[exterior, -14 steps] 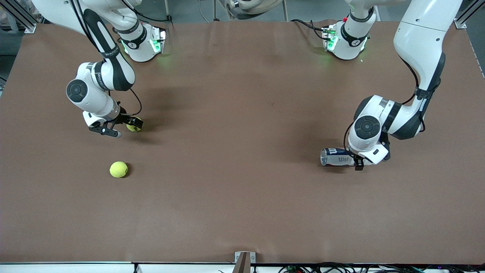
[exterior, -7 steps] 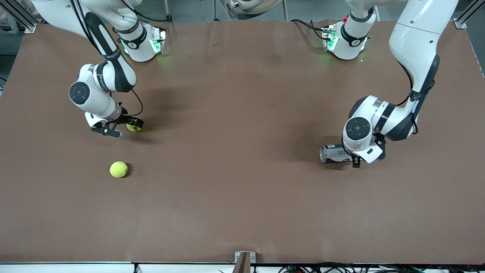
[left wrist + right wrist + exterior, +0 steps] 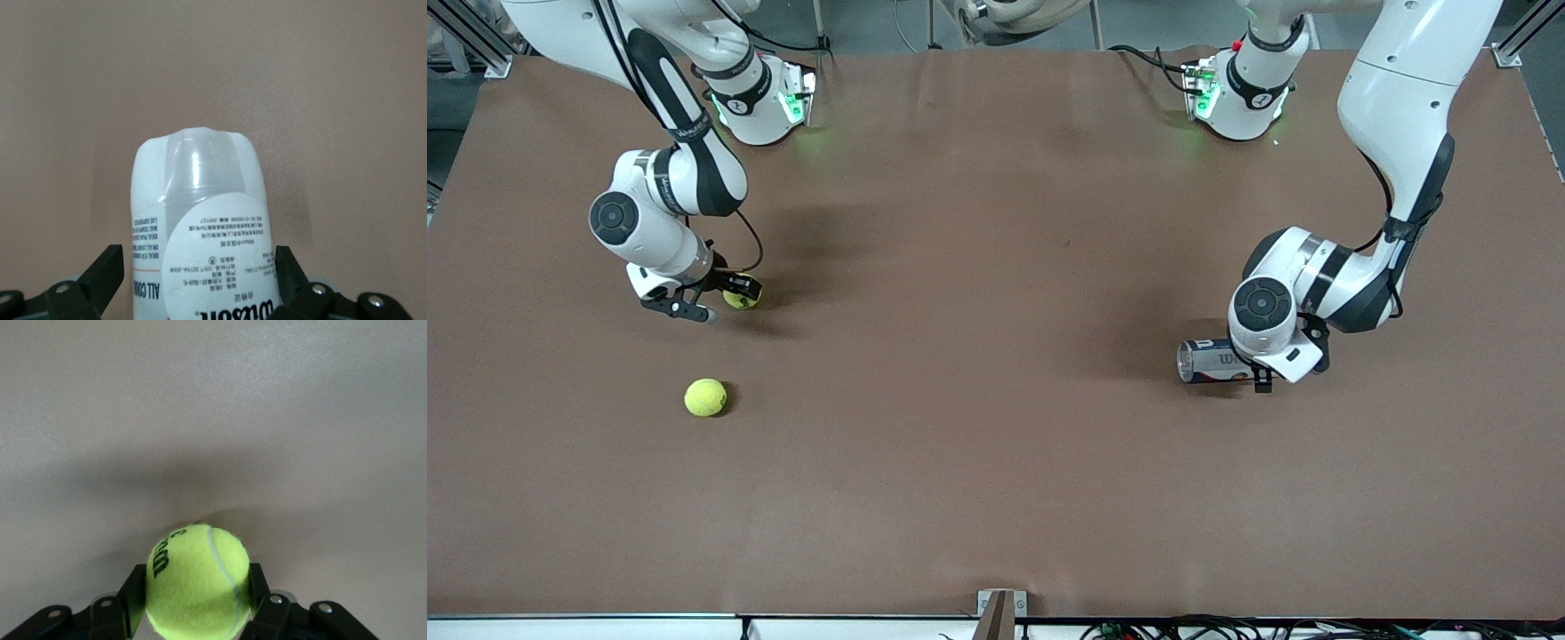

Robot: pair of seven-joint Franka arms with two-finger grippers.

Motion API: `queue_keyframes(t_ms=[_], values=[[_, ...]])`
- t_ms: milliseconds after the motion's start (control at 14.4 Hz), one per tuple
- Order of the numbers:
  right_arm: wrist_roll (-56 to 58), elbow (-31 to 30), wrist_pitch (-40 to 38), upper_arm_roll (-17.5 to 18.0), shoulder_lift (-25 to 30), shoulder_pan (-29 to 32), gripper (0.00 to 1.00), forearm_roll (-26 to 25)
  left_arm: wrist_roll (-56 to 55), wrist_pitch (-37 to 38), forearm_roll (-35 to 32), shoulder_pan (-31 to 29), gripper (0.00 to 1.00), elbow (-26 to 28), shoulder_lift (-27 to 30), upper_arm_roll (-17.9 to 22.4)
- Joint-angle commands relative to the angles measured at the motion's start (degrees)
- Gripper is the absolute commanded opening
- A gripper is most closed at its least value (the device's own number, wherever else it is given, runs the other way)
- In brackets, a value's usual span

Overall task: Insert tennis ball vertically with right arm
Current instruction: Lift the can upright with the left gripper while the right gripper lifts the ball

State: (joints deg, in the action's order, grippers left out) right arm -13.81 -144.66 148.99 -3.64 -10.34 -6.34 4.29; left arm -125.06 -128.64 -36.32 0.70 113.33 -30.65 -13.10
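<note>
A yellow tennis ball (image 3: pixel 197 577) sits between the fingers of my right gripper (image 3: pixel 197 603), and both pads press on it. In the front view this ball (image 3: pixel 742 299) is low at the table toward the right arm's end, in the right gripper (image 3: pixel 725 300). A white and blue Wilson ball can (image 3: pixel 1206 360) lies on its side toward the left arm's end, with its open mouth facing the right arm's end. My left gripper (image 3: pixel 1252 366) straddles the can (image 3: pixel 200 200). One finger (image 3: pixel 288 270) touches it, and a thin gap shows at the other finger (image 3: pixel 107 273).
A second tennis ball (image 3: pixel 705 397) lies loose on the brown table (image 3: pixel 978 356), nearer to the front camera than the held ball. The two arm bases stand along the table's back edge.
The left wrist has shifted along the can toward its open end, and the can has moved slightly away from the front camera. The right arm has barely moved, with the ball still in its fingers.
</note>
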Motion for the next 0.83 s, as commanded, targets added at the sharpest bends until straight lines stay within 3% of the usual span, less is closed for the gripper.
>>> queue_keyframes(t_ms=[0,277,762], values=[[-1.47,-0.71,0.25,0.03,0.59,-0.87,0.02,1.42,-1.33,1.03,-1.3,0.62,0.99,-1.09,-0.73,0.36],[-2.36,0.17,-1.41,0.21,1.38,-0.87,0.0,1.77,-1.42,1.03,-1.39,0.53,0.61,-1.8,-0.81,0.18],[-6.39,5.97,-11.09,0.21,3.22,-1.13,0.0,4.59,-1.33,0.94,-0.42,0.09,0.59,-1.89,1.11,-0.7]])
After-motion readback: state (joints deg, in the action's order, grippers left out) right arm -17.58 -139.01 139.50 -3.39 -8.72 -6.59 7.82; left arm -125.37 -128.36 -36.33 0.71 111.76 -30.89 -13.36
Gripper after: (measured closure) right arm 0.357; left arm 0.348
